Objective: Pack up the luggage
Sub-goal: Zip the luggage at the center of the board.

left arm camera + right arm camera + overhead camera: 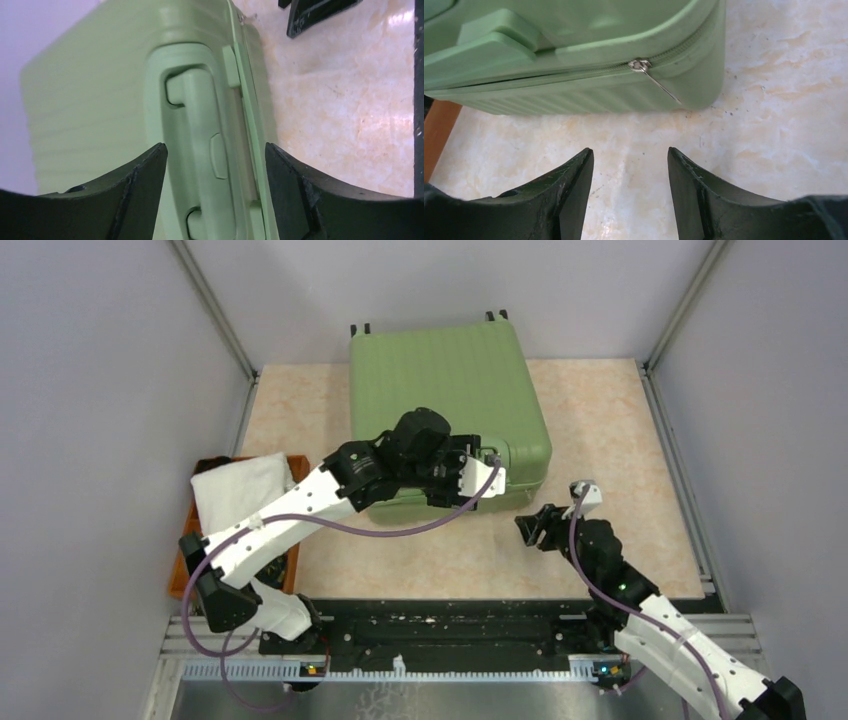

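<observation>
Green suitcase [445, 390] lies closed on the tabletop [620, 440]. Left claw [216, 150], spread, straddles its handle [200, 140], probably to steady it; right claw [629, 152], spread, faces the zipper pull [659, 85].

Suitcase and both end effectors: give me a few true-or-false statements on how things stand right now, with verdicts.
1. The suitcase lies on the table with its lid down. True.
2. The left end effector is shut on the handle. False: its jaws are open, one on each side of the handle.
3. The right end effector holds the zipper pull. False: it is open and empty over the table, short of the pull.
4. A white towel lies in the tray to the left of the suitcase. True.
</observation>
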`<state>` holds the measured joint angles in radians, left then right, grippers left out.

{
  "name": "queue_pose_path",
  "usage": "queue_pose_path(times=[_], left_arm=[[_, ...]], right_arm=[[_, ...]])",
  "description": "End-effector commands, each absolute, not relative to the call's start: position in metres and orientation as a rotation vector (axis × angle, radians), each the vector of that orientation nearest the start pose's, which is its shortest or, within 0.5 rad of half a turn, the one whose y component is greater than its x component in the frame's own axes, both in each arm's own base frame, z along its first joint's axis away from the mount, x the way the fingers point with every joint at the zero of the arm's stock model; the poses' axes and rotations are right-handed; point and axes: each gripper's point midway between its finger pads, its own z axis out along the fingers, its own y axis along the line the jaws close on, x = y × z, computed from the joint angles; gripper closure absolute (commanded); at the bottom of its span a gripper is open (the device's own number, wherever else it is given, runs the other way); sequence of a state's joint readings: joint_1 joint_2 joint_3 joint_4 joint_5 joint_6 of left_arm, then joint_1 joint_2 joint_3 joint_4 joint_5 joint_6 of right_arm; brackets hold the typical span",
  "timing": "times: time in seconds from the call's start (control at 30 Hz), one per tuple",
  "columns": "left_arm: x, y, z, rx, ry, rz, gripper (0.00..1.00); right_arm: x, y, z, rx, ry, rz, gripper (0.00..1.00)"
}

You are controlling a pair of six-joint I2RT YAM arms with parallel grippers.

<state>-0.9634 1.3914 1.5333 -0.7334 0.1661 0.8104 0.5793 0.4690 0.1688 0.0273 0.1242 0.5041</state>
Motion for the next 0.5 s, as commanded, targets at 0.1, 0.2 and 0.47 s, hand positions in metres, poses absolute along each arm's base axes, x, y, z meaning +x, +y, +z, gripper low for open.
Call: queue_pose_path(times=[0.1, 0.2, 0.47], left_arm=[[0.248, -0.325, 0.282, 1.758, 1.378, -0.162, 0.30], [0.249, -0.325, 0.279, 1.758, 1.399, -0.161, 0.32], [0.257, -0.321, 0.260, 1.771, 1.577, -0.234, 0.39]], right_arm=[[0.226, 0.134, 0.136, 0.088, 1.859, 0.620, 0.44], [0.224, 0.133, 0.137, 0.099, 1.860, 0.627, 0.44], [0.218, 0.128, 0.134, 0.097, 1.876, 0.614, 0.43]])
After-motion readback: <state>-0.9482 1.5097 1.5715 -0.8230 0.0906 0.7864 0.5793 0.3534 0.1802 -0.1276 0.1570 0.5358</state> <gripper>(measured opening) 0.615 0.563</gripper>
